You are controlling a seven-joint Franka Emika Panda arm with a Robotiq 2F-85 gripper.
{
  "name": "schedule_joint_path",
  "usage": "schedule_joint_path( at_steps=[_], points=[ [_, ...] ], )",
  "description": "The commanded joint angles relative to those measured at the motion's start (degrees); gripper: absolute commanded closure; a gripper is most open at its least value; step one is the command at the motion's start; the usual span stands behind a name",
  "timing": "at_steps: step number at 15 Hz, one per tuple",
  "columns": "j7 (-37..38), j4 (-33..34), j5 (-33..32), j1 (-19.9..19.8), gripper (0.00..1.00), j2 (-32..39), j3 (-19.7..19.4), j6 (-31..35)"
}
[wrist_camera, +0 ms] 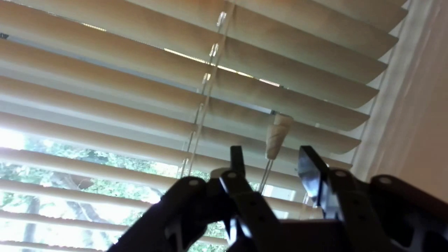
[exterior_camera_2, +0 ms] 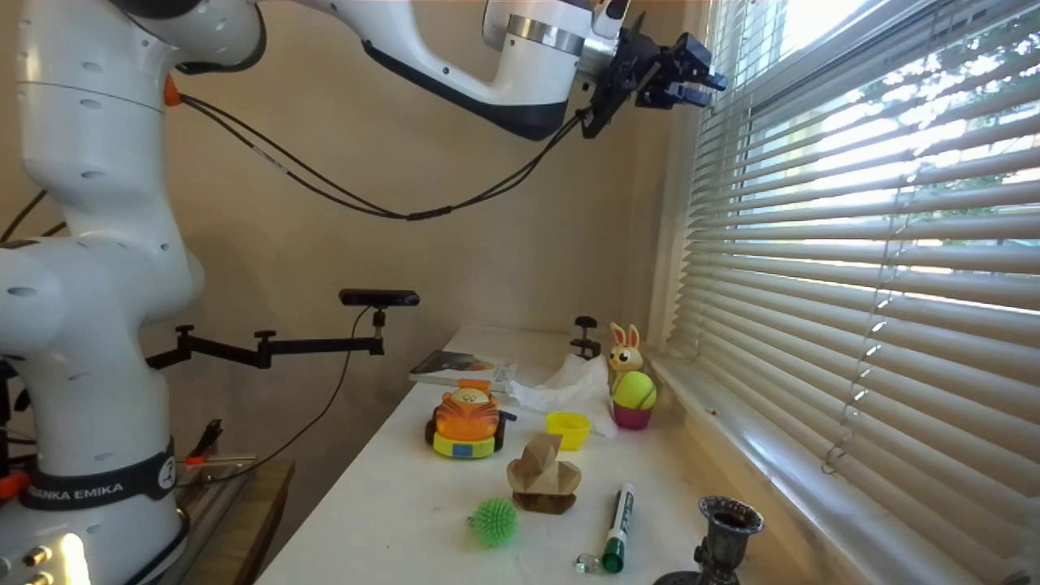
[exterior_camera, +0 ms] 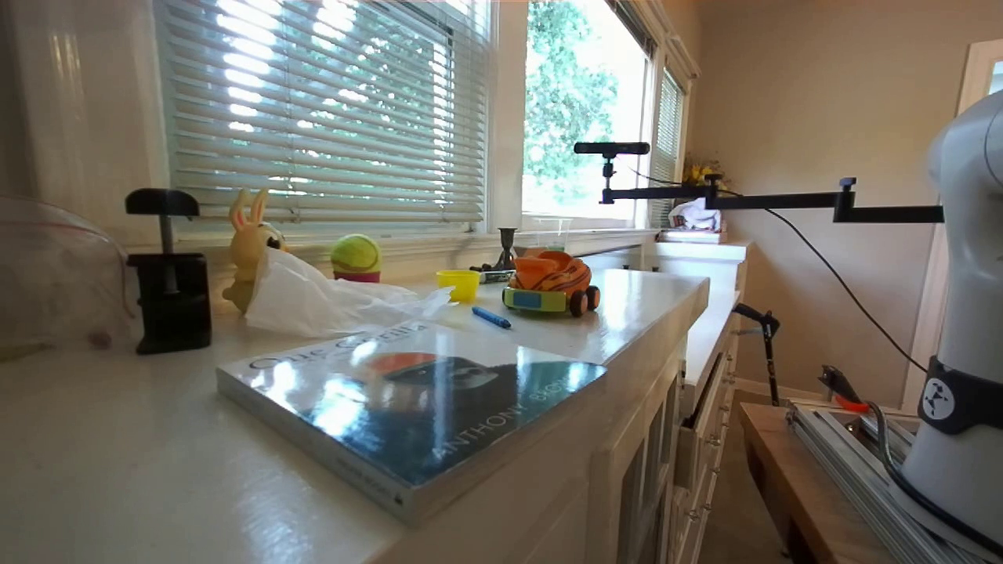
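My gripper [wrist_camera: 271, 157] is open and empty. In an exterior view the gripper [exterior_camera_2: 708, 89] is raised high over the counter, close to the window blind [exterior_camera_2: 877, 244]. In the wrist view, a pale tapered cord tassel [wrist_camera: 278, 134] on thin cords shows between and beyond the two fingertips, apart from both. The slatted blind [wrist_camera: 105, 77] fills the background, partly open, with a beaded chain [wrist_camera: 204, 78] left of the tassel. The gripper's distance from the tassel cannot be told. The gripper is out of view in the exterior view with the blind [exterior_camera: 313, 117] at left.
On the white counter [exterior_camera_2: 390, 504] stand an orange toy car [exterior_camera_2: 465, 418], a yellow cup [exterior_camera_2: 569, 426], a rabbit figure [exterior_camera_2: 626, 357], a tennis ball [exterior_camera_2: 634, 392], a green spiky ball [exterior_camera_2: 494, 522], a marker [exterior_camera_2: 619, 528], a candle holder [exterior_camera_2: 727, 528] and a book [exterior_camera: 407, 384].
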Motion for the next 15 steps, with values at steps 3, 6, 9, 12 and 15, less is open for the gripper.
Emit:
schedule_joint_path(
  at_steps=[3,6,9,12,15],
  points=[
    [3.7,0.0,-3.4,0.2,0.59,-1.1,0.4,-1.7],
    [4.0,0.0,-4.0,0.2,0.63,-1.1,0.5,-1.7],
    [4.3,-0.1,-4.4,0.2,0.87,-1.1,0.6,-1.7],
    [4.3,-0.1,-4.6,0.2,0.98,-1.2,0.7,-1.8],
    [4.4,-0.2,-4.7,0.1,1.00,-1.3,0.8,-1.8]
  ],
)
